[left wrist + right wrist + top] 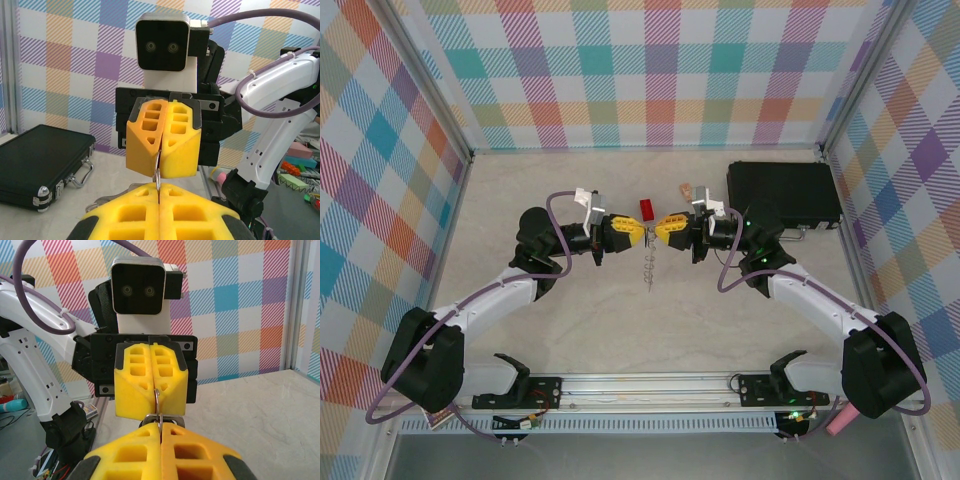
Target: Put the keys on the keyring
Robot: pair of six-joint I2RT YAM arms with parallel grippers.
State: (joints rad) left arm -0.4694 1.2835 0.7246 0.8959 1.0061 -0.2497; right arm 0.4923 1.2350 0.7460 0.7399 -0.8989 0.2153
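Note:
My left gripper (pixel 637 232) and right gripper (pixel 661 230) meet tip to tip over the middle of the table. Both are shut on the keyring (pixel 649 238), a thin grey metal ring. The left wrist view shows the keyring (pixel 157 172) edge-on, rising from my shut left gripper (pixel 159 192) into the right arm's yellow fingers (pixel 145 145). The right wrist view has the keyring (pixel 158 399) running from my right gripper (pixel 161 432) into the left arm's fingers (pixel 135 385). A flat silver metal piece (pixel 170 416) sits at its base. A thin silvery strand (pixel 648 268) trails below the grippers. It is too small to tell whether it is the keys.
A red rectangular block (pixel 646 208) lies just behind the fingertips and a small tan block (pixel 686 187) sits further back. The black case (pixel 783 193) stands at the back right, behind the right arm. Checked walls close off three sides.

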